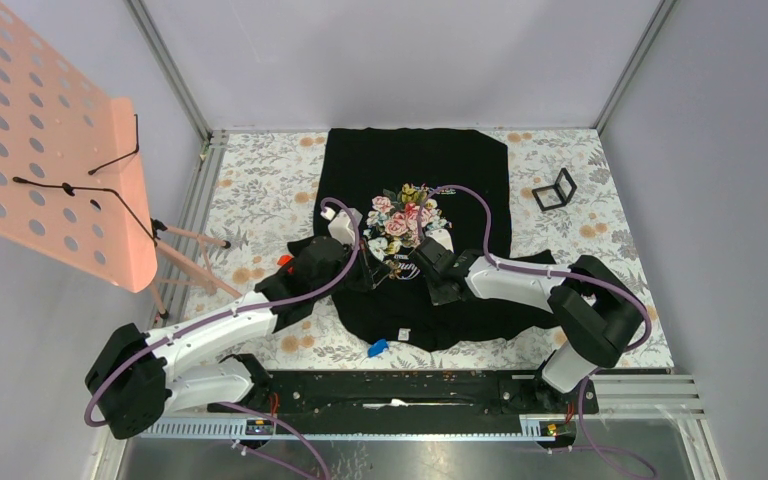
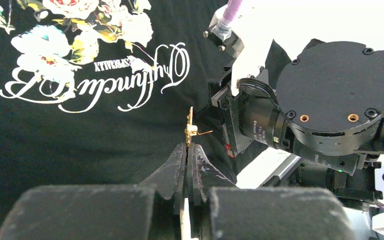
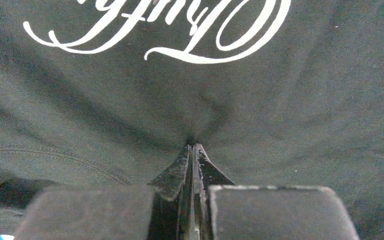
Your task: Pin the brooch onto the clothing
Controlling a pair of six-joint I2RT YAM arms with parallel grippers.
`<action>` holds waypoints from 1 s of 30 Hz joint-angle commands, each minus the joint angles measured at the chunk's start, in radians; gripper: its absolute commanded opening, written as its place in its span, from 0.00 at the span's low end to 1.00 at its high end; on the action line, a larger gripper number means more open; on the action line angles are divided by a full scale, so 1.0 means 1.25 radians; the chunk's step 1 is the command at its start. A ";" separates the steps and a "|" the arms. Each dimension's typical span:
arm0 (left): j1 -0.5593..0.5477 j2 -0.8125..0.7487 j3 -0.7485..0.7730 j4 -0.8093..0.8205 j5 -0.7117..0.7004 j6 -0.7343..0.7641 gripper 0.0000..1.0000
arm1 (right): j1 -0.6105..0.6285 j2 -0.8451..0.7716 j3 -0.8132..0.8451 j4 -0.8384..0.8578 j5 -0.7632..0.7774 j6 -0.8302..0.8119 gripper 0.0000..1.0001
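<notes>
With the left claw [image 2: 187, 150] clamped on the brooch [image 2: 190, 131] just on the near side of the T-shirt's [image 3: 290, 110] script [image 2: 105, 80] and the right claw [image 3: 192, 150] pinching its fabric, so thin a hold could let the pin twist aside.

The shirt [image 1: 415, 160] lies spread across the middle of the counter [image 1: 260, 180]. A small open frame [image 1: 555, 190] stands on the counter to its right, towards the far side. A small loose piece [image 1: 378, 348] rests just beside the shirt's near edge. A perforated board [image 1: 50, 140] hangs over the counter's left side. The left end effector [image 2: 188, 150] and the right end effector [image 3: 192, 148] meet over the shirt, just nearer than the lettering [image 3: 180, 30]. The brooch [image 2: 190, 129] stands pinched at the left tips, between the two. The right tips grip a pucker of cloth.
</notes>
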 commanded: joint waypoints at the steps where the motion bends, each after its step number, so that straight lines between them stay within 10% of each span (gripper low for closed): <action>1: -0.002 0.011 -0.013 0.059 -0.044 0.024 0.00 | 0.010 -0.007 0.020 -0.008 0.008 0.006 0.00; 7: -0.019 0.096 -0.015 0.108 -0.061 0.020 0.00 | 0.011 -0.058 0.009 -0.001 -0.014 0.019 0.00; 12: -0.043 0.163 -0.002 0.144 -0.081 -0.012 0.00 | 0.010 -0.108 -0.009 -0.009 -0.003 0.027 0.35; 30: -0.107 0.298 0.036 0.213 -0.158 -0.067 0.00 | 0.010 -0.069 -0.045 0.006 0.009 0.041 0.31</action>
